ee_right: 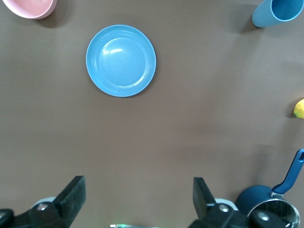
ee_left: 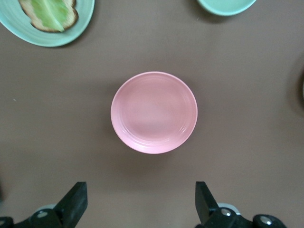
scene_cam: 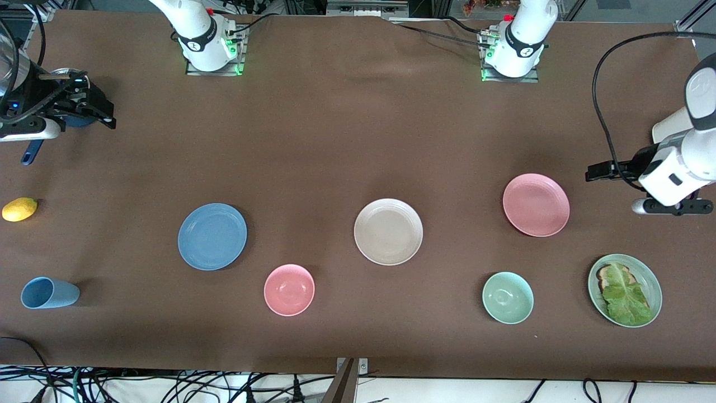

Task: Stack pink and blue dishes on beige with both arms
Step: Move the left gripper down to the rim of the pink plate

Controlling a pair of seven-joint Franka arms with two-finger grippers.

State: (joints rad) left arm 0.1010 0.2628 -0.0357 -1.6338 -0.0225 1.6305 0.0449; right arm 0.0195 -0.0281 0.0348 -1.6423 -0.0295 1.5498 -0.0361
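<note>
at the middle of the table sits the beige plate [scene_cam: 388, 231], bare, with nothing stacked on it yet. the pink plate [scene_cam: 536, 204] lies flat toward my left arm's end, a little farther from the front camera than the beige one, and the blue plate [scene_cam: 212, 236] lies flat toward my right arm's end, about level with the beige. all three are well apart from each other.

my left gripper [ee_left: 140, 204] hangs in the air over bare cloth near the pink plate, toward the table's edge at that end; its fingers [ee_left: 76, 199] are spread wide and hold nothing, and its wrist view looks straight down on the pink plate. my right gripper [ee_right: 137, 202] hangs over the table's corner at the other end, above a dark blue pot [ee_right: 266, 202] with a blue handle, well apart from the blue plate; its fingers are wide too, and empty.

i judge this the very start: no plate lifted, both arms poised to reach. the next move, as i see it, calls for each claw to come down at its plate's rim and pinch the thin ridged edge, since flat plates offer little else to grip.

round about: a smaller pink bowl [scene_cam: 289, 289], a pale green bowl [scene_cam: 508, 297], a green plate with lettuce [scene_cam: 625, 290], a light blue cup [scene_cam: 49, 293] on its side, and a lemon [scene_cam: 19, 209].
</note>
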